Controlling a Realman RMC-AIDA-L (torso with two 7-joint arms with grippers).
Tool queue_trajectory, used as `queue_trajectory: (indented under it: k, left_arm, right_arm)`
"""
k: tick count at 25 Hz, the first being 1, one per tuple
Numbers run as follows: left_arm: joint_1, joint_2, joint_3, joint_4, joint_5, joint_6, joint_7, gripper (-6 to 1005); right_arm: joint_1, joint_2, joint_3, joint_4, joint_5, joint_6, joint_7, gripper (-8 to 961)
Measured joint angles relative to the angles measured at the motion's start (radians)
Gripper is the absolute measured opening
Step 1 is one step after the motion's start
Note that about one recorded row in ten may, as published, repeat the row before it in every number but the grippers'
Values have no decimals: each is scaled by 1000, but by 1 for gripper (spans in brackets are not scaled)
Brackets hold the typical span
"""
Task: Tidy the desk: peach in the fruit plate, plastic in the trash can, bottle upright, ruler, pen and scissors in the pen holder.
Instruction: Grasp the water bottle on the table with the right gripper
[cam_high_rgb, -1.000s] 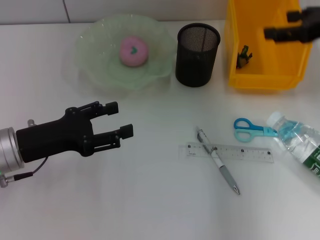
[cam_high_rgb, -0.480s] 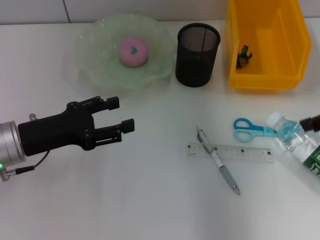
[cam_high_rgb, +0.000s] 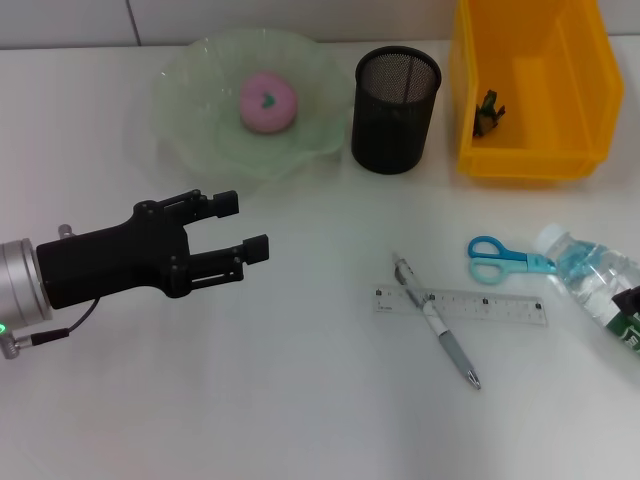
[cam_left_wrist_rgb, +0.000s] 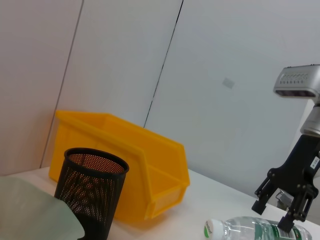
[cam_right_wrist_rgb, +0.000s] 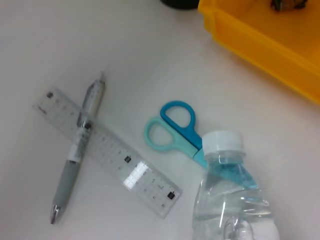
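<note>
1. The left gripper (cam_high_rgb: 248, 228) hangs over the bare table (cam_high_rgb: 300, 400) on the left, its fingers spread and holding nothing; it looks idle, well apart from every loose item.
2. The fruit plate (cam_high_rgb: 190, 110) at the back left already holds the peach (cam_high_rgb: 267, 101), which sits near its middle; that part of the task looks done.
3. The pen holder (cam_high_rgb: 394, 98), a black mesh cup just beside the plate, shows nothing inside from the head view; ruler, pen and scissors are all yet to go in.
4. The pen (cam_high_rgb: 437, 321) lies slantwise under the clear ruler (cam_high_rgb: 461, 305), touching it; the ruler, being on top, is likely the easier one to lift first, so that the ruler is not dragged.
5. The scissors (cam_high_rgb: 505, 259) lie flat with the handles toward the ruler; the blade end runs under the bottle's neck, so raising the bottle first should free them.
6. The trash can (cam_high_rgb: 527, 160), a yellow bin at the back right, holds a small dark green scrap (cam_high_rgb: 488, 112), probably the plastic; nothing else shows in it.
7. The bottle (cam_high_rgb: 597, 285) lies on its side at the right edge, white cap toward the scissors; standing it up appears to be the step in hand.
8. The right gripper (cam_left_wrist_rgb: 286, 209) hangs just above the bottle's body with its fingers parted, gripping nothing yet; a good grasp would close around the body clear of the cap, then tip the bottle upright and set it down away from the scissors, so that nothing is knocked.
</note>
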Motion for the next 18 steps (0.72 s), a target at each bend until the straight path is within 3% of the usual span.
queue_trajectory:
  k: [8, 18]
  left_arm:
    - [-7, -4, 7, 0, 0, -10, 0, 759]
    - [-9, -4, 7, 0, 0, -21, 1, 756]
  right_arm:
    - [7, 1, -94, 106, -21, 128, 20, 827]
    - [25, 1, -131, 177, -19, 175, 20, 818]
